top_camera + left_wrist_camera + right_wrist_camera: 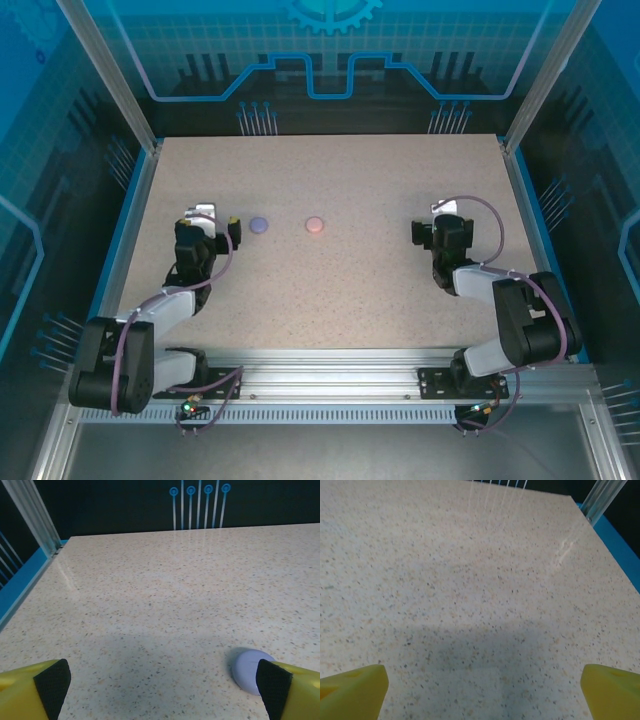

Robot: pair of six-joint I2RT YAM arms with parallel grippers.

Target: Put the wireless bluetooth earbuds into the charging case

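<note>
Top external: purple case (260, 225), pink case (314, 225) lie flat.

We see a pale, speckled table (330, 290) edged in blue on its left and right. Two small round cases lie directly on it, left of centre, near each other but apart: a purple case (260, 225) on the left, a pink case (315, 225) on the right. Each looks like a smooth, closed dome, though we cannot make out a seam.
</note>
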